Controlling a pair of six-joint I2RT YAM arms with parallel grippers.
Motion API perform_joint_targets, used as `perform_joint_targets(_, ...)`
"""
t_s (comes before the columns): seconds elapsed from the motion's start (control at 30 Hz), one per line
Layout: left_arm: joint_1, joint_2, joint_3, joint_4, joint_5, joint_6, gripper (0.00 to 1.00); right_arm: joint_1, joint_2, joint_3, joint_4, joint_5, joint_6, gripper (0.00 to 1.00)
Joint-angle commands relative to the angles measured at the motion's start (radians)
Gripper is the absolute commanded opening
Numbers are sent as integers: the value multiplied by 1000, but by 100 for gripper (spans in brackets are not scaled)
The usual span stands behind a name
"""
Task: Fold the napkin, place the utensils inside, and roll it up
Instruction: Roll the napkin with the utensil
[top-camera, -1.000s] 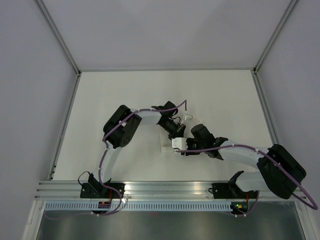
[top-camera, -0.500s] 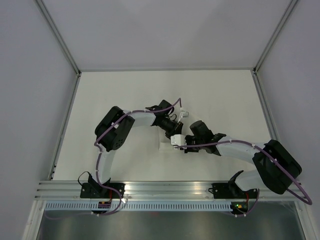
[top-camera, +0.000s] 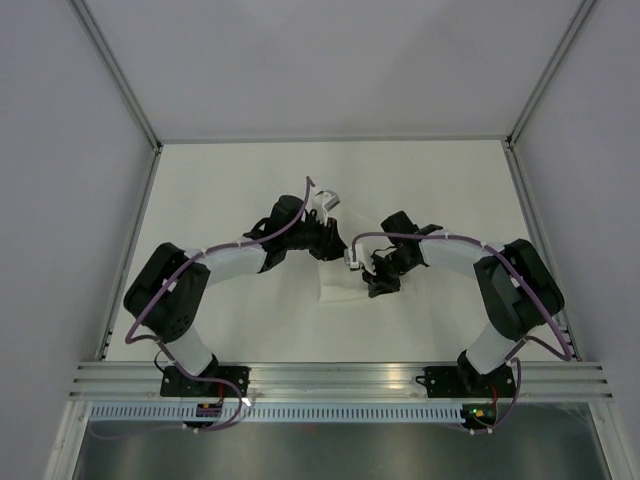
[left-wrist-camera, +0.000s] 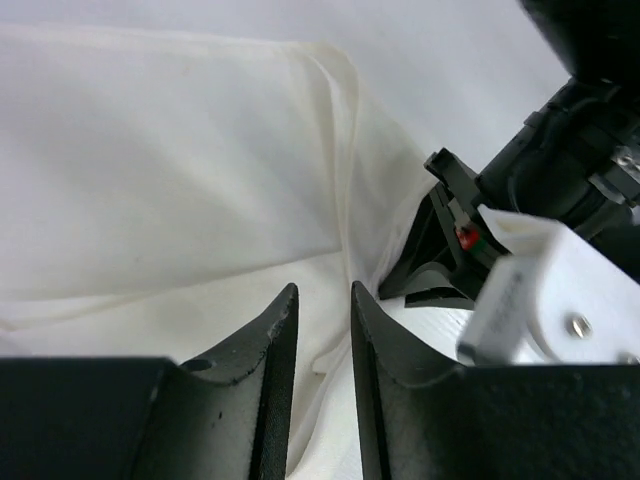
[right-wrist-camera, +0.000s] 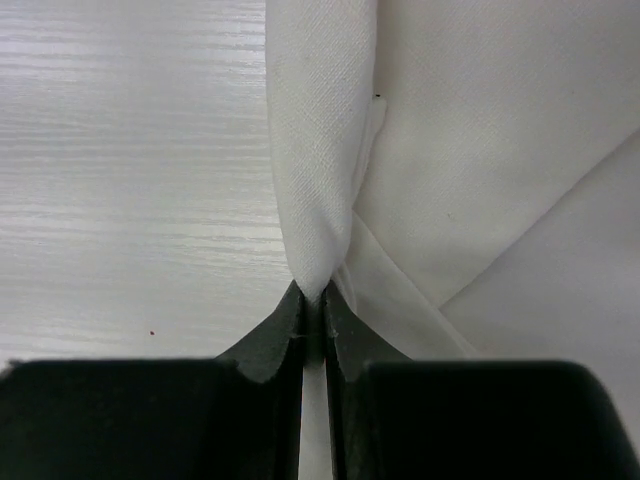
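The white napkin (top-camera: 338, 292) lies crumpled on the table between my two grippers and is mostly hidden under them in the top view. My right gripper (top-camera: 373, 282) is shut on a bunched fold of the napkin (right-wrist-camera: 320, 150), which is pinched tight at its fingertips (right-wrist-camera: 312, 292). My left gripper (top-camera: 334, 250) hangs just over the napkin (left-wrist-camera: 170, 170) with its jaws a narrow gap apart (left-wrist-camera: 325, 292) and cloth showing below them. The right gripper (left-wrist-camera: 540, 270) shows close by in the left wrist view. No utensils are in view.
The white table (top-camera: 450, 190) has a metal frame along its left and right edges and grey walls around it. Both arms bend inward and meet near the table's middle. Bare wood-grain tabletop (right-wrist-camera: 130, 150) lies left of the pinched fold.
The left arm's elbow swung far out to the left and its gripper moved up-left. The right arm's forearm swung up and its gripper stayed in place on the napkin fold.
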Motion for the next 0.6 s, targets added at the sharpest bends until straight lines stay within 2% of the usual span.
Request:
perform_joint_targets(0.0,-1,-119,-126,283,-227,-99,33,-40,134,78,-266,-119,-116,4)
perform_joint_targets(0.07,-13,-183,-207,333,-268,-59,33,-62,207,137,-339,-131,-133,4)
perform_joint_targets(0.2,-67,-306,-356,492,-461,28,33,-86,319,222,-438,-136,-167,4)
perform_joint_targets(0.4,-241,-412,-405,424,-668,289,37,-111,465,334,-548,-151,-181,4)
perform_joint_targets(0.5,-370,-409,-390,366,-742,471,38,-122,522,379,-582,-154,-170,4)
perform_joint_targets(0.57,-415,-389,-381,339,-792,531,38,-123,536,402,-590,-151,-156,4)
